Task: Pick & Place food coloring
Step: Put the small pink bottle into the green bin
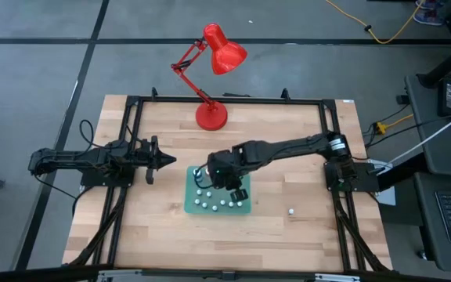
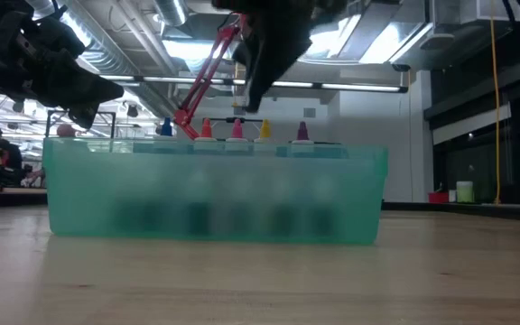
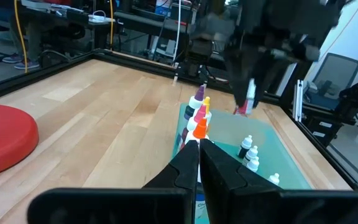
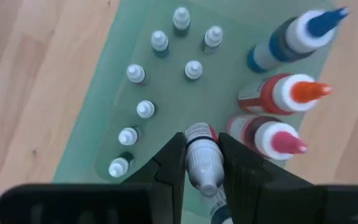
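A green tray (image 1: 193, 205) sits mid-table and holds several tiny white-capped food coloring bottles (image 4: 145, 109), standing upright on its floor. Taller squeeze bottles with blue, orange and pink tips (image 4: 278, 93) stand along one side of it. My right gripper (image 4: 201, 146) hangs over the tray (image 1: 224, 178) and is shut on one tiny bottle with a red body. My left gripper (image 1: 167, 162) waits shut to the left of the tray, pointing at it (image 3: 199, 152). My right gripper pinches the tiny red bottle between its two fingers at its pale cap (image 4: 202, 167), coming from above and pointing down. The red body (image 4: 197, 132) sticks out below the fingertips. The bottle stays upright, lifted above the tray floor (image 3: 248, 102).
A red desk lamp (image 1: 219, 53) stands with its base (image 1: 211, 116) at the table's far edge, behind the tray. A small white object (image 1: 290, 211) lies on the wood to the right of the tray. Black frame rails (image 1: 131, 157) run along the table's sides.
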Controlling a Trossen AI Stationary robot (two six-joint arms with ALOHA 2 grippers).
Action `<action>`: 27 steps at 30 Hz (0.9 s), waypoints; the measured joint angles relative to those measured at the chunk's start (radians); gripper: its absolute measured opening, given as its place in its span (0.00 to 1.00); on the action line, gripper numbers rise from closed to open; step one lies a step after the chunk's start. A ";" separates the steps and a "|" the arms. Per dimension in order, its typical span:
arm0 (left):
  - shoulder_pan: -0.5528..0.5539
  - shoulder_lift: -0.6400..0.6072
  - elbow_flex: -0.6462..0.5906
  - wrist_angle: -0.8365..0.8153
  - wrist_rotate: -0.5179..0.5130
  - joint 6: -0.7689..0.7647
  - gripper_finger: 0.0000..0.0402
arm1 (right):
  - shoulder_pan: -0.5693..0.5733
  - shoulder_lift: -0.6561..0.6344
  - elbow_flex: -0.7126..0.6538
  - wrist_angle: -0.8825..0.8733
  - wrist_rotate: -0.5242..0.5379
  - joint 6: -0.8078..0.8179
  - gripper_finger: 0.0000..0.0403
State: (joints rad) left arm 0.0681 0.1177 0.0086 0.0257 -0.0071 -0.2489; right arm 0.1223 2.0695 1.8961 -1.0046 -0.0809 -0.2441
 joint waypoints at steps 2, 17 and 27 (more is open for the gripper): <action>0.000 0.000 0.000 0.000 0.000 0.000 0.03 | 0.007 0.021 -0.003 -0.003 0.001 -0.012 0.22; 0.000 0.000 0.000 0.000 0.000 0.000 0.03 | 0.046 0.189 -0.005 0.063 0.002 -0.098 0.22; 0.000 0.000 0.000 0.000 0.000 0.000 0.03 | 0.025 0.189 0.054 0.104 0.011 -0.076 0.22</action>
State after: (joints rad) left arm 0.0681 0.1177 0.0086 0.0254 -0.0071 -0.2489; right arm 0.1477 2.2589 1.9503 -0.9010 -0.0696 -0.3198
